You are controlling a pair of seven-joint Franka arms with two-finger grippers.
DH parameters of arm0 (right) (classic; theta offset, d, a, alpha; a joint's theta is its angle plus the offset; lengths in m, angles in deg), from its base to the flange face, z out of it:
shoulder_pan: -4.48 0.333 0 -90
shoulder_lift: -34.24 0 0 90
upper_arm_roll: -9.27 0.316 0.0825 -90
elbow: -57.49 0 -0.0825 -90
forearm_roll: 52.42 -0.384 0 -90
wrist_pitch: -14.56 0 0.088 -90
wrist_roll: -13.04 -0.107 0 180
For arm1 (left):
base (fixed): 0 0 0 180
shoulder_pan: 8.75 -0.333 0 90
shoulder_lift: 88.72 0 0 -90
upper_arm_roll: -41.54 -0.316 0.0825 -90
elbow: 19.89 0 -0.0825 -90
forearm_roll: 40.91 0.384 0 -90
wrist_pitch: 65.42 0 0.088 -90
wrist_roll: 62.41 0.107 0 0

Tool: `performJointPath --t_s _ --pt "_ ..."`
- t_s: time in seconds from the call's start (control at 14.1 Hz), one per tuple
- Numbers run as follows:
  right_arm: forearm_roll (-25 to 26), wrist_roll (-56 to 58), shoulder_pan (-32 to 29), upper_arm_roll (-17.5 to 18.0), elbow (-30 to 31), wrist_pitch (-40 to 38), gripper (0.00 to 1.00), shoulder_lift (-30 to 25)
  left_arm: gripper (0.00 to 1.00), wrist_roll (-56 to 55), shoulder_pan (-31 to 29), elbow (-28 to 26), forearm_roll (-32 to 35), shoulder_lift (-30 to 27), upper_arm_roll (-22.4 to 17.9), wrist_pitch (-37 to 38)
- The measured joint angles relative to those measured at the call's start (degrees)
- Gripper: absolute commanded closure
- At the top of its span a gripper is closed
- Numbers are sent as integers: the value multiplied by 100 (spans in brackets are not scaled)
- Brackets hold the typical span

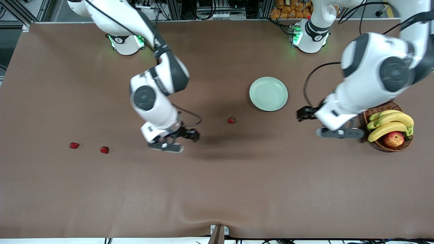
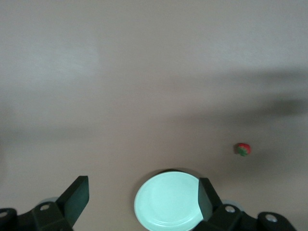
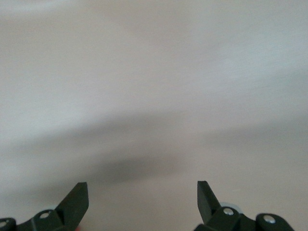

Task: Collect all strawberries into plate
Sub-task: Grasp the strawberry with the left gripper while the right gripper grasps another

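Three strawberries lie on the brown table: one [image 1: 231,120] a little nearer to the front camera than the plate, and two [image 1: 104,149] [image 1: 74,145] toward the right arm's end. The mint-green plate [image 1: 268,94] is empty. My right gripper [image 1: 165,146] is open and empty over bare table, between the lone strawberry and the pair; its wrist view [image 3: 142,195] shows only table. My left gripper [image 1: 340,133] is open and empty over the table between plate and basket. Its wrist view [image 2: 143,195] shows the plate [image 2: 166,202] and one strawberry [image 2: 242,149].
A brown wicker basket [image 1: 373,144] with bananas [image 1: 390,123] and a red-yellow apple [image 1: 393,139] stands at the left arm's end, beside my left gripper. The table's near edge runs along the bottom of the front view.
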Motion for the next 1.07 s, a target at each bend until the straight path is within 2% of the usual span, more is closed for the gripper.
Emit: performJointPath --t_s 0.21,0.36,0.43,0.71,1.07 --pt "14 618 -1 -698 76 -417 0 -56 0 -124 302 -3 -1 230 10 -177" --pt "18 1402 -57 -1225 189 -493 0 -81 0 -401 518 -6 -3 407 16 -321" --pt "19 1838 -201 -1363 268 -495 0 -90 0 -523 630 -6 -3 496 17 -392" --pt "18 3436 -1001 -1424 582 -386 0 -85 0 -944 890 -4 -287 799 46 -746" --pt "20 5063 -1543 -1417 713 -117 0 143 0 -1789 1397 -8 -312 1240 60 -1289"
